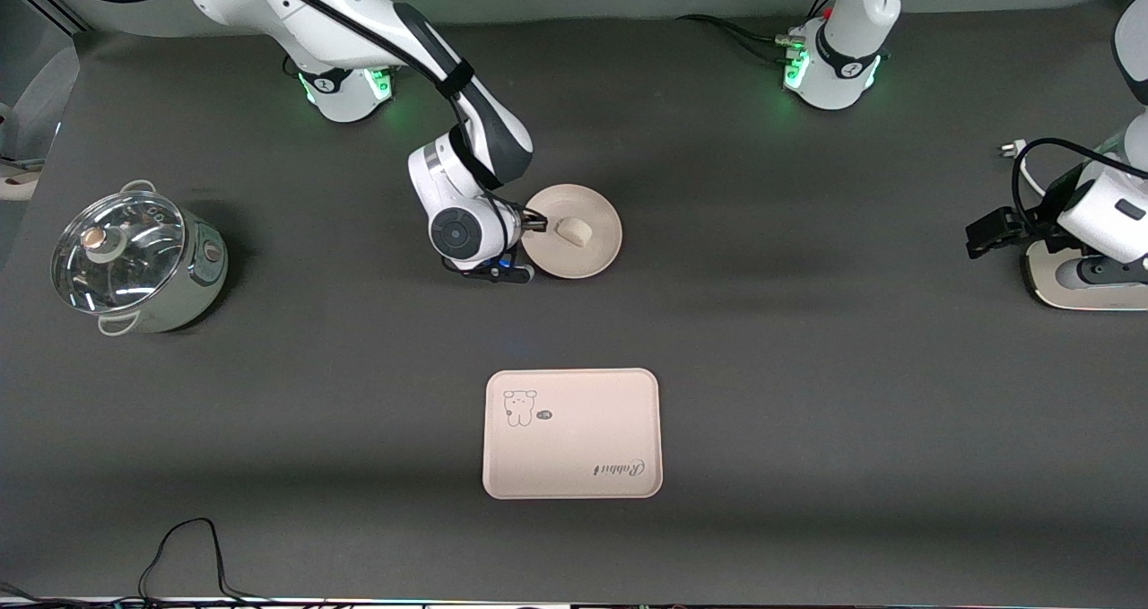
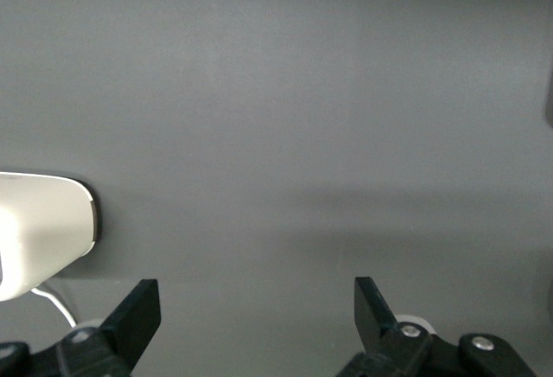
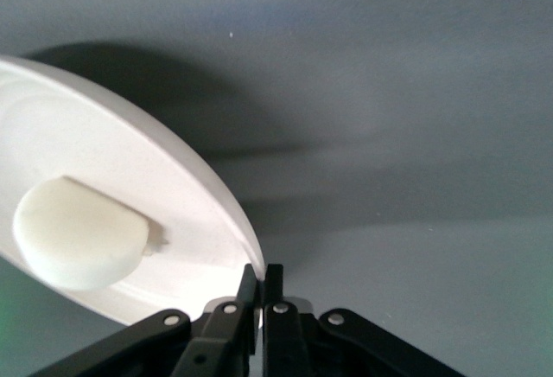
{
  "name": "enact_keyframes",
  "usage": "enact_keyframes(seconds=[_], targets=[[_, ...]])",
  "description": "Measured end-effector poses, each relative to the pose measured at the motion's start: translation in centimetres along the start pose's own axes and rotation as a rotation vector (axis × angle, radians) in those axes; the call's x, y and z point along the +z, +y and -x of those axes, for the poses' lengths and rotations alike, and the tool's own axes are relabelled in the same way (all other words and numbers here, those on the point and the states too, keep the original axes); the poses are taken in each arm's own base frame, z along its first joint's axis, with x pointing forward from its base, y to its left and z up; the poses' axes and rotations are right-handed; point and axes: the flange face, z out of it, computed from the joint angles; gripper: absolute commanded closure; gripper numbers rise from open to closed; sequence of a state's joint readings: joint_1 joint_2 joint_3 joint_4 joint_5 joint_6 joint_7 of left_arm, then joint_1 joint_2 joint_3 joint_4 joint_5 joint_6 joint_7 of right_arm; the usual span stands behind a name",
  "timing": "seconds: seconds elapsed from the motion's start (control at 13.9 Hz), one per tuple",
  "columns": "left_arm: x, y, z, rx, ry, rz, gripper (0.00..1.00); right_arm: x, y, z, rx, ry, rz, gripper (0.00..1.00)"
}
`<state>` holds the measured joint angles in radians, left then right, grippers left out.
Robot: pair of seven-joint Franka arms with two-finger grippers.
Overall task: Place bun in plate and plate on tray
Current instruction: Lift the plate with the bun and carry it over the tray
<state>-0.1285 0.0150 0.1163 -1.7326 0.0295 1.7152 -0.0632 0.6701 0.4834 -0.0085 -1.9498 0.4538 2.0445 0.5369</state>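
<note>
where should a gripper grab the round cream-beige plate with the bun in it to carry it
By the raised rim of the round cream-beige plate, pinched from the edge toward the right arm's end, where the right gripper is already shut on it. The dish is shallow and wide, so only the thin rim fits between fingers. The small off-white bun sits mid-plate, clear of that edge; keep the plate level.

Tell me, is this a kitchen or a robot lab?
Probably a robot lab: two arms are bolted to a dark table, the right gripper pinches a plate holding a bun, and a tray waits nearby.
</note>
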Motion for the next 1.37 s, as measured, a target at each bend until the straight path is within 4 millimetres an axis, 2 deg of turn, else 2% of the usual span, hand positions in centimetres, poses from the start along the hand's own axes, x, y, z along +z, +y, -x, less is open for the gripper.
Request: enact_keyframes(seconds=[0.36, 0.57, 0.86, 0.93, 1.08, 1.22, 1.37], targets=[[1.3, 0.1, -0.2, 0.002, 0.013, 0.001, 0.0, -5.4, 2.6, -0.6, 0.032, -0.02, -0.008, 1.0], [1.3, 0.1, -0.2, 0.002, 0.017, 0.001, 0.0, -11.5, 3.5, -1.4, 0.039, -0.021, -0.031, 1.0], [-0.1, -0.2, 0.4, -0.001, 0.04, 0.006, 0.0, -20.1, 3.8, -3.1, 0.037, 0.076, -0.114, 1.0], [-0.4, -0.2, 0.6, -0.002, 0.045, 0.007, 0.0, -22.2, 3.8, -4.4, 0.042, 0.113, -0.139, 1.0], [-0.2, -0.3, 0.7, -0.002, 0.042, 0.007, 0.0, -24.1, 3.3, -7.6, 0.059, 0.157, -0.177, 1.0], [0.2, -0.3, 0.8, -0.003, 0.04, 0.007, 0.0, -23.9, 2.6, -12.0, 0.089, 0.176, -0.243, 1.0], [0.2, -0.5, 1.0, -0.005, 0.04, 0.008, 0.0, -22.8, 1.7, -15.9, 0.131, 0.236, -0.295, 1.0]])
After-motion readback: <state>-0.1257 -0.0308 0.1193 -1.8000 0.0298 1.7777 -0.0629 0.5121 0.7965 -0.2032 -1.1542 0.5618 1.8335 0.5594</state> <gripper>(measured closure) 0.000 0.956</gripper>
